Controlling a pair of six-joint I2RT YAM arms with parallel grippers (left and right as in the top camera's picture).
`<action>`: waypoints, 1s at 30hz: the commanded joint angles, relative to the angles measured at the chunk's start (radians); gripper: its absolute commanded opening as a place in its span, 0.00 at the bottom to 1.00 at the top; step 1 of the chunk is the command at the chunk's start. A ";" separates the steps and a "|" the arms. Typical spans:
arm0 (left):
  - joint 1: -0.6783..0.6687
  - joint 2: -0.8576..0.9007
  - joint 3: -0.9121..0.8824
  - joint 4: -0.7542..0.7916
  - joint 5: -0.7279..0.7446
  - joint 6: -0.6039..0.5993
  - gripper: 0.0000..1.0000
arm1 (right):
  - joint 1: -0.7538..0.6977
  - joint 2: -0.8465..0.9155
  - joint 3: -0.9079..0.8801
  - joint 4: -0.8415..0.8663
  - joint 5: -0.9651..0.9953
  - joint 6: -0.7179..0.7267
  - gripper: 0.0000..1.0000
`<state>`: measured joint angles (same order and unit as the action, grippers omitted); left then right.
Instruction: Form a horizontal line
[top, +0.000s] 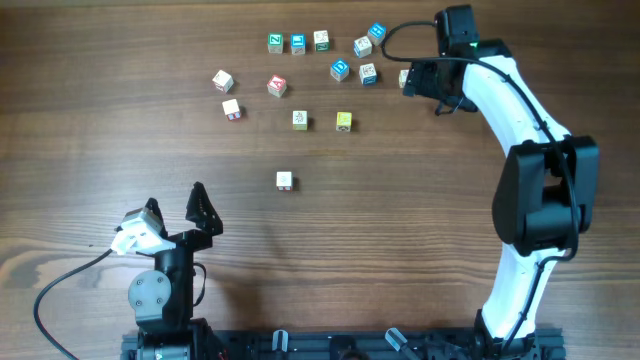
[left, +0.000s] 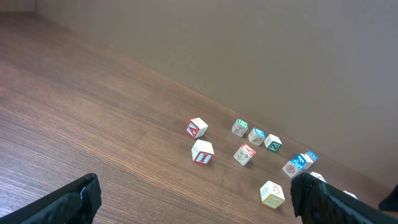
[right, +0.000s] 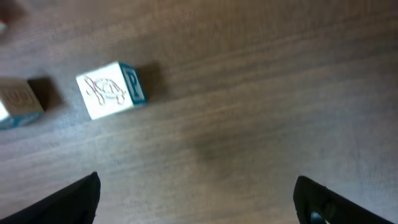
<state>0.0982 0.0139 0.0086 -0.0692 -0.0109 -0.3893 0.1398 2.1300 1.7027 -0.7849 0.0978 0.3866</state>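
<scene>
Small wooden alphabet cubes lie scattered over the far half of the table, with a short horizontal line among them. A cream cube (top: 299, 119) and a yellow cube (top: 344, 121) (left: 272, 194) sit level with each other, a gap between them. A lone white cube (top: 284, 180) rests nearer the middle. My right gripper (top: 425, 85) (right: 199, 205) hangs open over bare wood, just right of a cream cube with a turtle and a P (right: 111, 90) (top: 404, 78). My left gripper (top: 176, 203) (left: 199, 208) stands open near the front left, holding nothing.
Blue-faced cubes (top: 340, 69) (top: 376, 32), a green-faced cube (top: 276, 42) and red-marked cubes (top: 277, 86) (top: 232, 109) lie among the others at the back. The right arm (top: 530, 190) reaches up the table's right side. A black cable (top: 60, 290) runs at the front left.
</scene>
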 joint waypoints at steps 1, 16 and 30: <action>0.002 -0.005 -0.003 -0.003 -0.006 0.019 1.00 | 0.001 0.026 0.005 0.041 0.014 -0.020 0.99; 0.002 -0.005 -0.003 -0.003 -0.006 0.019 1.00 | 0.001 0.026 0.005 0.097 0.013 -0.019 1.00; 0.002 -0.005 -0.003 0.107 -0.017 0.019 1.00 | 0.001 0.026 0.005 0.097 0.013 -0.020 1.00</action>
<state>0.0982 0.0139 0.0082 -0.0067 -0.0147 -0.3889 0.1410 2.1300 1.7027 -0.6933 0.0978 0.3790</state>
